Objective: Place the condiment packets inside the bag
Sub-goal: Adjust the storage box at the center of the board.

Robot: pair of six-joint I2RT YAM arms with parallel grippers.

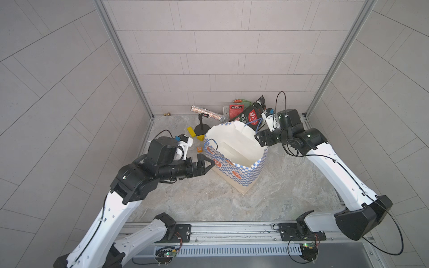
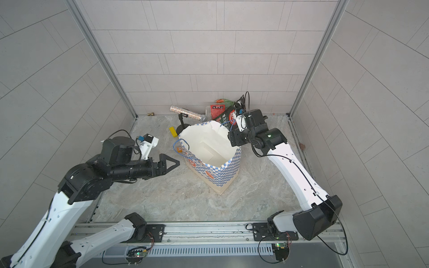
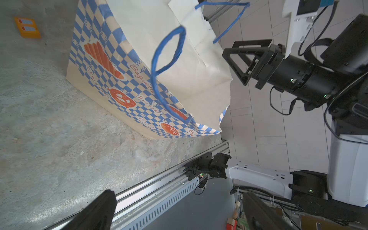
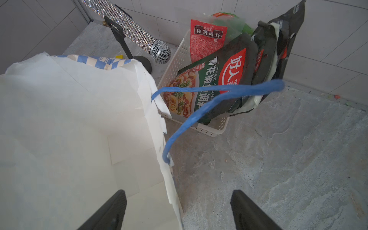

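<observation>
Right gripper (image 4: 178, 192) has its black fingers well apart and clamped on nothing; in its wrist view the torn paper rim of the bag (image 4: 59, 99) runs between them. Its white arm rises from the near rail, the wrist bent so that the gripper points across the bag's right corner.

The left gripper (image 2: 171, 162) is also spread wide and empty. It is held level on an outstretched black forearm, just beside the bag's left wall.

The bag stands upright and open on the marbled grey table (image 1: 209, 204). It is plain white inside and blue-and-white checked outside, with orange bakery pictures, twisted blue cord handles (image 3: 165, 65) and the words "Baguette" and "Pretzel".

The condiment packets are outside the bag, propped in a white perforated plastic basket (image 4: 179, 59) behind it at the back wall:
- A glossy green packet (image 4: 199, 85) reads "青花椒" beside a red logo and a food photo.
- A red packet (image 4: 207, 39) reads "砂锅调料".
- A crumpled dark packet (image 4: 278, 49) leans beside them.

A glittery microphone (image 4: 131, 25) rests on a black stand nearby.
</observation>
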